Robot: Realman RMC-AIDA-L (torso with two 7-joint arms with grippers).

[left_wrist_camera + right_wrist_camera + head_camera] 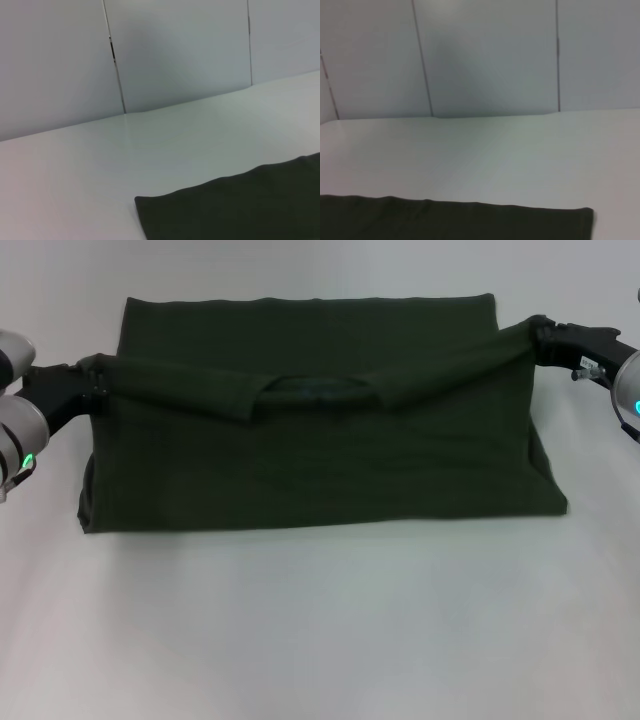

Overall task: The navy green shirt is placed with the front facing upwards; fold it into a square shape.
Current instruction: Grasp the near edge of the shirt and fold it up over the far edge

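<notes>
Fingers of the left gripper [92,380] and right gripper [535,335] pinch opposite edges of the navy green shirt [320,455], a soft matte cotton layer pulled taut over the white table [320,630].

We are finding no readable text, label, brand or number anywhere except a small white label on the right gripper. The navy green shirt [320,450] is showing only plain fabric, with no lettering visible to us.
</notes>
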